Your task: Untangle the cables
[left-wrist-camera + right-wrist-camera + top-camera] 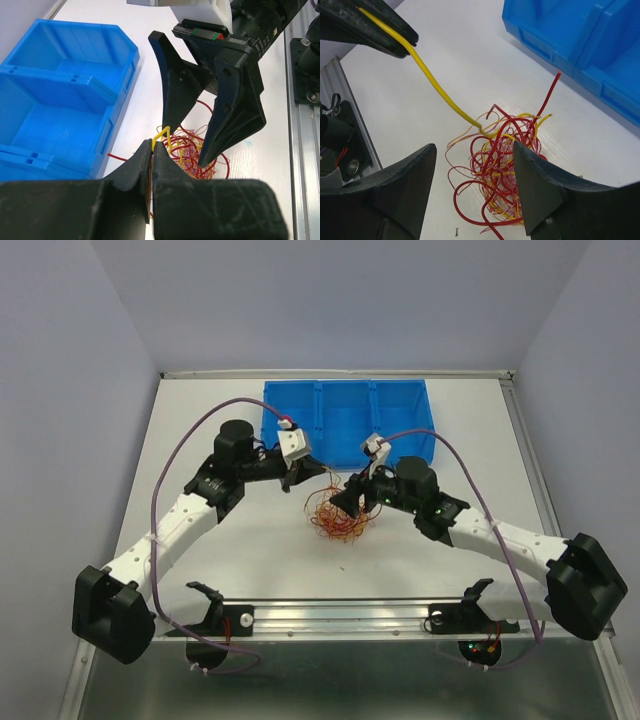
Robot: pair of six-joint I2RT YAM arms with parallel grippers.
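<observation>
The cables (pixel 338 516) lie in one tangle of red, yellow and pale pink wires (pixel 506 170) on the white table, just in front of the blue bin. My left gripper (pixel 153 144) is shut on one yellow cable (pixel 440 90), which runs taut from its tips down into the tangle (pixel 195 155). The right gripper (pixel 475 147) hangs open directly over the heap, with one finger (pixel 410 185) to its left and the other finger (pixel 540 185) at its right side. In the top view the left gripper (pixel 303 478) and right gripper (pixel 352 504) face each other closely.
A blue bin (pixel 345 420) with three compartments stands at the back centre, close behind both grippers. A metal rail (pixel 340 615) runs along the near table edge between the arm bases. Thick purple cables loop along both arms.
</observation>
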